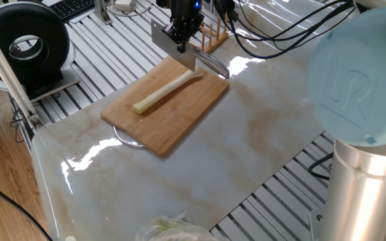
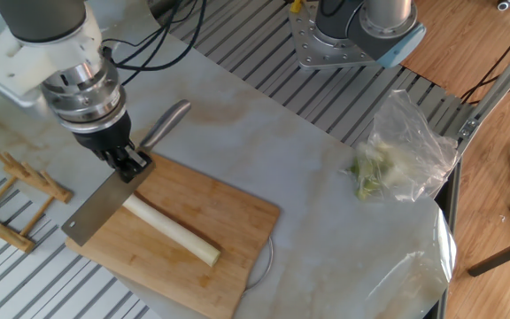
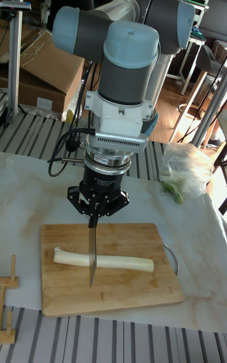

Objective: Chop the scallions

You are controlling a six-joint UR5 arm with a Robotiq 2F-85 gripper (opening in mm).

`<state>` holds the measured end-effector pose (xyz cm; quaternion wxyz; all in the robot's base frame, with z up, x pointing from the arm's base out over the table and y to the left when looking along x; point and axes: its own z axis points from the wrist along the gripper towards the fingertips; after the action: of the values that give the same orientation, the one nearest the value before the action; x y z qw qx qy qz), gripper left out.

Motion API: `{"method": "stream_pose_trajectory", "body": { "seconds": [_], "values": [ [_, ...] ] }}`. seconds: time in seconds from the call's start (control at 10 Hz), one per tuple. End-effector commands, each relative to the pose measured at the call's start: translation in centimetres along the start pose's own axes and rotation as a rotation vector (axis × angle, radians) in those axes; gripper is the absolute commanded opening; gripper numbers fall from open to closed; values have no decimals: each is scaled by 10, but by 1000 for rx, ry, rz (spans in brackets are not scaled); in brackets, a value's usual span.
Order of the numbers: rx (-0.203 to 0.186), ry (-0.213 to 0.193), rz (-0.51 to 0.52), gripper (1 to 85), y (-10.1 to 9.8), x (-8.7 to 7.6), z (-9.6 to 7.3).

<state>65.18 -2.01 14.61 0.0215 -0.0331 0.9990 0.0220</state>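
Claw clenched on knife, blade above roughly the middle of the scallions. Scallions lie whole on cutting board. No cuts visible; all chopping remains.

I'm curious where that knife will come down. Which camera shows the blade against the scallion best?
The tall fixed view: the knife is edge-on, crossing the whole scallion near its middle. Both other fixed views show the blade's flat side slanting over the stalk's far end, so height is unclear.
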Motion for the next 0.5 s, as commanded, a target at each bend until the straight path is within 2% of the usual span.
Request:
{"method": "stream_pose_trajectory", "body": {
  "seconds": [0.0,0.1,0.3,0.4],
  "values": [
    [25,27,-66,13,-5,8,-1],
    [24,45,-104,13,-5,13,-1],
    [-37,0,-133,13,11,2,-1],
    [5,-2,-135,13,1,1,-1]
  ]
}}
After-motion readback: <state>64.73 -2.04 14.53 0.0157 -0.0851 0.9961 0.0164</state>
